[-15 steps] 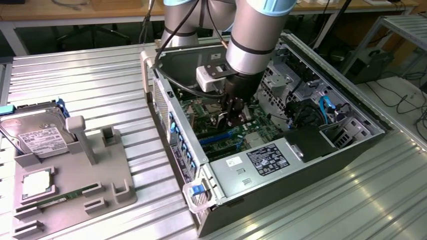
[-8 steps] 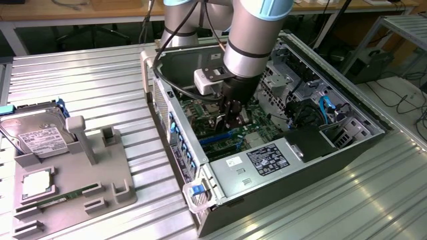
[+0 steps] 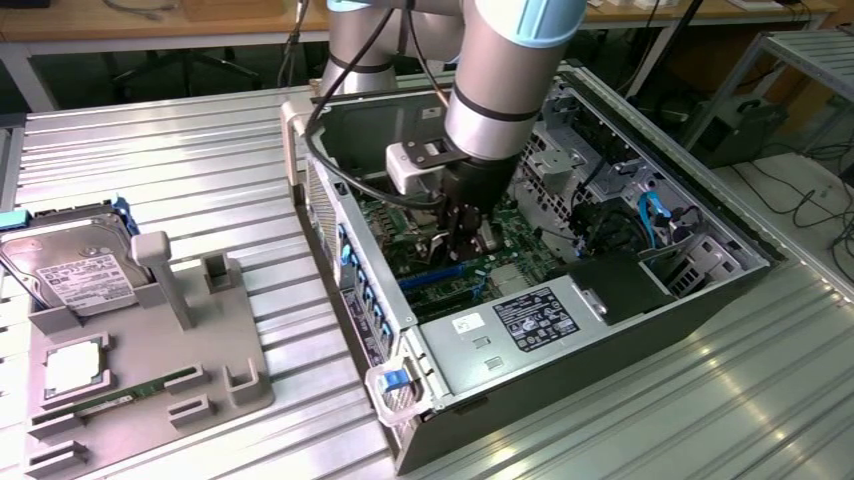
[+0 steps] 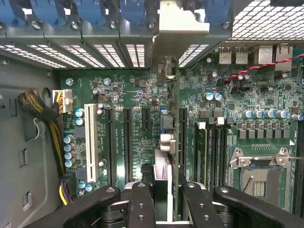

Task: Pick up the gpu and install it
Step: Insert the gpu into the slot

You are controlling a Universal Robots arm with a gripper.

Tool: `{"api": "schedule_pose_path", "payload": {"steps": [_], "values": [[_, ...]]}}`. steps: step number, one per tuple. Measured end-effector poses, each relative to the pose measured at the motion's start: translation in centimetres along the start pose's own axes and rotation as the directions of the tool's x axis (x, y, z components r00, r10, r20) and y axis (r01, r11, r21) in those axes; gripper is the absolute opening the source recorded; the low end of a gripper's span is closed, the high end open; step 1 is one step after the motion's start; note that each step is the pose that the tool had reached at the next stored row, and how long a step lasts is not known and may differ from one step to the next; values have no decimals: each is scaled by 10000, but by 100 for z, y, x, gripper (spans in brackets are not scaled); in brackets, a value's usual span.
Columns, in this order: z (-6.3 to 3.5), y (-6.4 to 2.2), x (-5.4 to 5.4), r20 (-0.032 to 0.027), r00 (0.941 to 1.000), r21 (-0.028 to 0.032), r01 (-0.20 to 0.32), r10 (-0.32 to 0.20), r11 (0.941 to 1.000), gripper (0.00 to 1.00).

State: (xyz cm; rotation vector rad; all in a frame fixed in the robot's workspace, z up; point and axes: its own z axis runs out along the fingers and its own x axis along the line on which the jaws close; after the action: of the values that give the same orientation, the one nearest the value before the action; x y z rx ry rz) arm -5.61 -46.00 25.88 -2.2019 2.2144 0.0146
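Inside the open computer case (image 3: 694, 255), my gripper (image 3: 461, 240) is reaching down over the green motherboard (image 4: 137, 95). In the wrist view the gpu (image 4: 172, 142) stands edge-on between my two black fingers (image 4: 141, 202), and my gripper (image 4: 168, 204) is shut on it. Its pale metal bracket (image 4: 183, 23) lies against the case's rear slot wall, between the blue latches (image 4: 133, 9). The card runs in line with the long black expansion slots (image 4: 128, 142). I cannot tell whether its edge sits in a slot.
A grey parts fixture (image 3: 147, 380) lies at the exterior view's left, holding a hard drive (image 3: 74, 270), a processor (image 3: 74, 365) and a memory stick (image 3: 120, 395). The power supply (image 3: 534, 320) and cables (image 3: 654, 215) crowd the case around my arm.
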Motion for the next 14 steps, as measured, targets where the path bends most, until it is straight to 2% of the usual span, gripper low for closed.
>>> {"api": "schedule_pose_path", "payload": {"steps": [14], "values": [[87, 37, 2, -1, 10000, -5, -1, 1, 10000, 28]]}}
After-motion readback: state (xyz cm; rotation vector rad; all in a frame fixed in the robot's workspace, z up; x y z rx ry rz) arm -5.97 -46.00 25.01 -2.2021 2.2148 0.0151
